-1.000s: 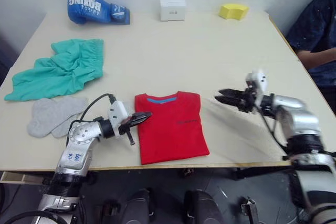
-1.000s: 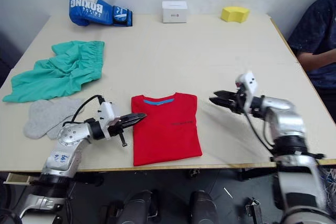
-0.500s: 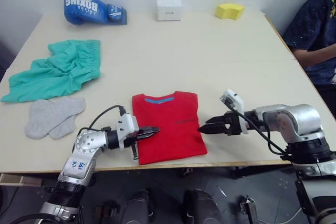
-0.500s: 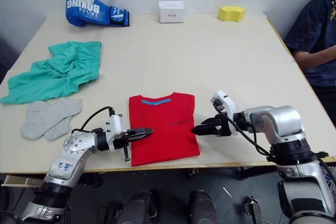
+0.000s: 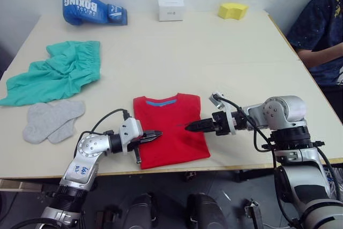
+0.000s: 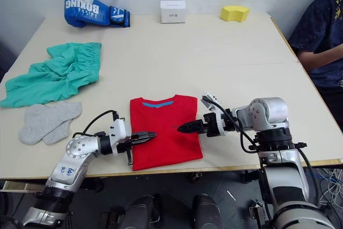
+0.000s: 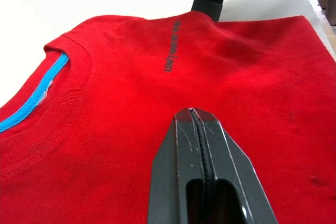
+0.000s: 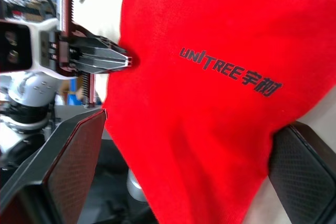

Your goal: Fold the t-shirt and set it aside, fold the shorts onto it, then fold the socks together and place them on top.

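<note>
Pale and broad, the desk (image 5: 225, 63) runs to a light wall, with a person seated off its 3 o'clock side. On its 6 o'clock part lies the t-shirt (image 5: 170, 130), already folded into a neat rectangle, collar toward 12 o'clock. The left gripper (image 5: 154, 133) rests on the cloth's 9 o'clock edge with fingers pressed together and nothing between them. The right gripper (image 5: 194, 126) reaches in from 3 o'clock, its fingers spread wide over the shirt's side in the right wrist view, likely to slide or carry the bundle aside. The shirt's hem lies close to the desk's 6 o'clock edge, so dragging it that way risks a slip off. At 9 o'clock the socks (image 5: 52, 120) lie flat, just beyond them the shorts (image 5: 59, 72) sit crumpled. Bare desk toward 1 o'clock offers room; a boxing glove (image 5: 91, 7), white box (image 5: 171, 9) and yellow block (image 5: 232, 10) line the 12 o'clock edge.
</note>
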Robot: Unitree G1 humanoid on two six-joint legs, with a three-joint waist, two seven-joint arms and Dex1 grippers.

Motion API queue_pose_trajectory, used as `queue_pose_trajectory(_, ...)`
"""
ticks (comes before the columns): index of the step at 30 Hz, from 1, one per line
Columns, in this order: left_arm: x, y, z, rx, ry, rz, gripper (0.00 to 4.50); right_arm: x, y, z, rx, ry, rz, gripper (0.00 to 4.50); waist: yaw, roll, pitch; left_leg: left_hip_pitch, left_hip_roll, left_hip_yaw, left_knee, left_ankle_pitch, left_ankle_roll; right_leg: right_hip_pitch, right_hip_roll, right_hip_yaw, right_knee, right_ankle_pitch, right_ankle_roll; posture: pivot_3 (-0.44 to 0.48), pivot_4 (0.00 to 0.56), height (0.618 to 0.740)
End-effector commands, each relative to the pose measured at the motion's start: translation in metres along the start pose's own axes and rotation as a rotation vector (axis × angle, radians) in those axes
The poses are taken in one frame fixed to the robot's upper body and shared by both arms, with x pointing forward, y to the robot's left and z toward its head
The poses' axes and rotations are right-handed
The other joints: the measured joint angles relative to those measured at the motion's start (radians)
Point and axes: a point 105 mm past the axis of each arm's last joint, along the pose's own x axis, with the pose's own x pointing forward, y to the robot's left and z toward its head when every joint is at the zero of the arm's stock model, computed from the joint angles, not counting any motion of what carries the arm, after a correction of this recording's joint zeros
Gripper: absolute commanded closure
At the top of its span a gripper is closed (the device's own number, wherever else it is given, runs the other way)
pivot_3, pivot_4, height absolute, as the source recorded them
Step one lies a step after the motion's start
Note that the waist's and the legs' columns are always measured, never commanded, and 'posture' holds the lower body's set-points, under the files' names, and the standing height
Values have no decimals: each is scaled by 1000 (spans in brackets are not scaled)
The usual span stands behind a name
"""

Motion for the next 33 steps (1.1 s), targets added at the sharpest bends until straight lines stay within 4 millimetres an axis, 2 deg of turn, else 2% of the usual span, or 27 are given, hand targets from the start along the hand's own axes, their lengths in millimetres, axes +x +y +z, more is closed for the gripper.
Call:
queue_pose_trajectory(1,-1,-1,-1,8,0,10,4500,10,2,-3,48,15,34,33,-1,0,0,0,0,1,0,0,0,-1,0,0,0,0,0,0,150,740)
queue_pose_trajectory(4,-1,-1,-3,6,5,9,4500,16,3,-4,33,23,21,33,-2,0,0,0,1,3,-1,0,0,-3,1,0,2,0,0,0,150,740)
queue_pose_trajectory(7,-1,0,-4,8,9,10,4500,21,1,-5,-6,18,-12,631,-1,0,0,0,1,5,-1,0,0,-5,1,0,3,0,0,0,150,740)
queue_pose_trajectory(14,-3,3,-5,23,18,12,4500,18,-1,-2,-42,-24,-39,3134,1,0,0,-2,1,12,-1,0,0,-12,1,4,7,0,0,0,150,740)
queue_pose_trajectory(18,-3,5,-5,23,15,26,4500,3,-12,2,-50,-66,-104,4486,2,0,0,-2,1,14,0,0,1,-12,1,6,7,0,0,0,150,740)
queue_pose_trajectory(24,-15,5,16,32,-54,10,4500,-30,-27,3,-58,-112,-201,4486,6,0,0,-3,-1,15,0,-2,3,-13,-2,7,6,0,0,0,150,740)
queue_pose_trajectory(26,-26,5,40,15,-117,0,4500,-59,-37,4,-67,-147,-276,4486,5,-1,0,-3,-1,17,0,-2,4,-13,-2,8,6,0,1,0,150,740)
queue_pose_trajectory(28,-34,3,54,-5,-148,-12,4500,-79,-45,4,-70,-168,-328,4486,6,-1,0,-3,-1,17,0,-2,4,-13,-2,9,5,0,1,0,150,740)
queue_pose_trajectory(31,-52,0,76,-46,-169,-6,3909,-134,-71,1,-122,-211,-484,4500,5,-1,0,-3,-1,17,0,-2,3,-13,-2,9,3,0,1,0,150,740)
queue_pose_trajectory(32,-55,-1,79,-56,-169,-9,3628,-144,-75,0,-135,-215,-506,4500,5,-1,1,-3,-1,18,0,-2,3,-13,-1,9,3,0,1,0,150,740)
queue_pose_trajectory(33,-61,-3,82,-66,-162,-13,3324,-163,-84,2,-168,-233,-566,4500,4,-1,1,-3,-1,19,-1,-2,3,-13,-1,9,2,1,1,0,150,740)
